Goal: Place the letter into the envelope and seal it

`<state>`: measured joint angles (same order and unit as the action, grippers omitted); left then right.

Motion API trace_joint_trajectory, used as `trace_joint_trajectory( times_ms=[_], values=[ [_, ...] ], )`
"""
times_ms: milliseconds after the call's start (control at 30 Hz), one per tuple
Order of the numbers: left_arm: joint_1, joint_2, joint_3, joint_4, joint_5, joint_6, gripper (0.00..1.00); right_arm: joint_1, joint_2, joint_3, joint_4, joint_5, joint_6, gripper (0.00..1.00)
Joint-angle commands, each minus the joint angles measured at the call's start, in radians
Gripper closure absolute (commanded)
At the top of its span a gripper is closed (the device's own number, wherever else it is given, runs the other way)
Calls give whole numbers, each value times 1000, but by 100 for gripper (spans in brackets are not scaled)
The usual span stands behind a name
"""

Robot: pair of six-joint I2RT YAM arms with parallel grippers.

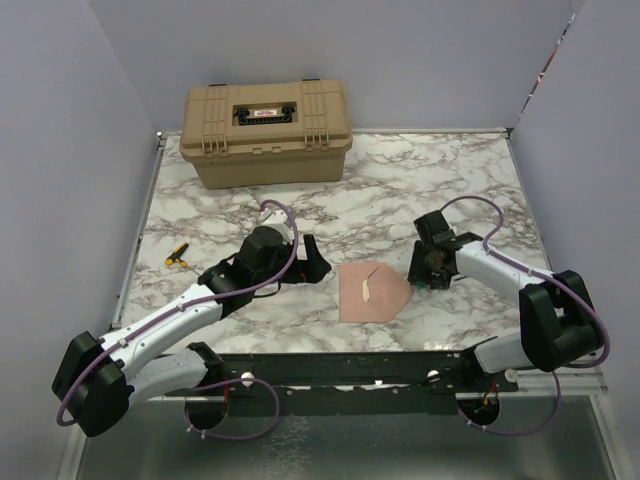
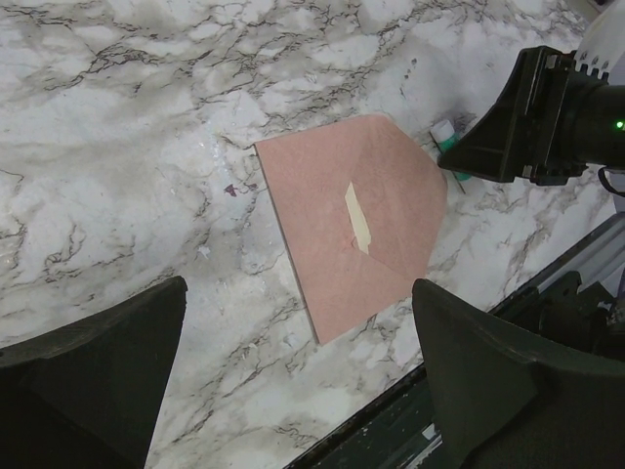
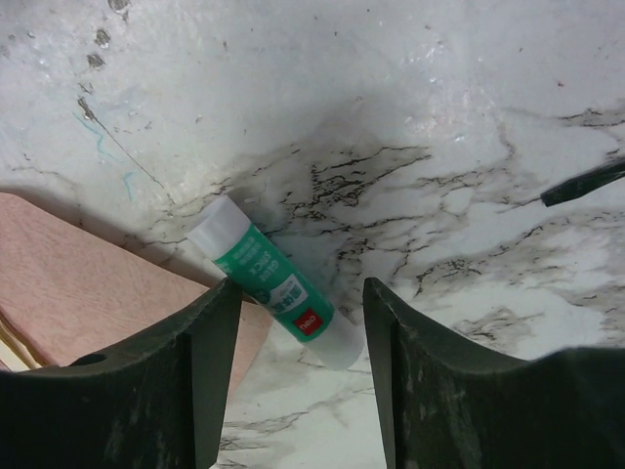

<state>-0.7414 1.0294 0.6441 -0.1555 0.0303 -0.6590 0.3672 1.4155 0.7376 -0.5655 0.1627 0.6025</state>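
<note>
**Entry: envelope on bench, letter out of sight, seal unconfirmed**

- Envelope (image 2: pixel 332 195): pinkish-brown, flat on the bench (image 1: pixel 450 180) between the two arms, pointed side towards the right arm. A pale strip (image 2: pixel 358 217) sits at its centre.
- Letter: no loose sheet in any view. Judged already inside.
- Glue stick (image 3: pixel 273 285): green label, lying just beside the envelope's pointed edge.
- Right pincer (image 3: pixel 298 303): fingers apart, straddling the glue stick and not clamping it.
- Left pincer (image 1: pixel 316 262): spread wide, holding nothing, just left of the envelope.
- Progress: insertion apparently done. Whether the flap is stuck down cannot be told, so sealing, or checking it, is what remains.
- Surface: white marble pattern with grey veins.
- Other stock: tan case (image 1: pixel 267 130) at the far edge; small yellow-and-black tool (image 1: pixel 177 256) at left.
- Room: plain pale walls on three sides.
</note>
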Motion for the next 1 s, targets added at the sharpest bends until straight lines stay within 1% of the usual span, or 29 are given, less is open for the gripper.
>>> trace_joint_trajectory(
  times_ms=[0,67,233,367,433,533,600,733,833,900,967],
  values=[
    [3,-16,-14,34,43,-17,1,0,12,34,-98,16,14,42],
    [3,-18,-16,36,53,-17,1,0,6,31,-118,24,17,44],
    [3,-20,-27,38,71,-24,1,3,-19,7,-128,-8,1,63],
    [3,-21,-33,44,81,-32,1,2,-35,-6,-100,-40,-11,76],
    [3,-19,-31,49,83,-34,1,2,-32,2,-91,-37,-13,85],
    [3,3,-14,60,91,-30,1,2,-51,29,-92,-30,-16,94],
    [3,24,7,66,104,-25,1,2,-92,44,-78,-49,-37,97],
    [4,80,51,114,135,-15,1,1,-225,36,12,-169,-145,99],
    [18,146,75,198,179,-40,1,2,-315,-12,150,-331,-262,100],
    [23,191,100,240,239,-68,1,4,-343,-8,195,-474,-315,99],
    [23,229,107,357,329,-100,1,17,-377,-23,258,-580,-346,100]
  ],
)
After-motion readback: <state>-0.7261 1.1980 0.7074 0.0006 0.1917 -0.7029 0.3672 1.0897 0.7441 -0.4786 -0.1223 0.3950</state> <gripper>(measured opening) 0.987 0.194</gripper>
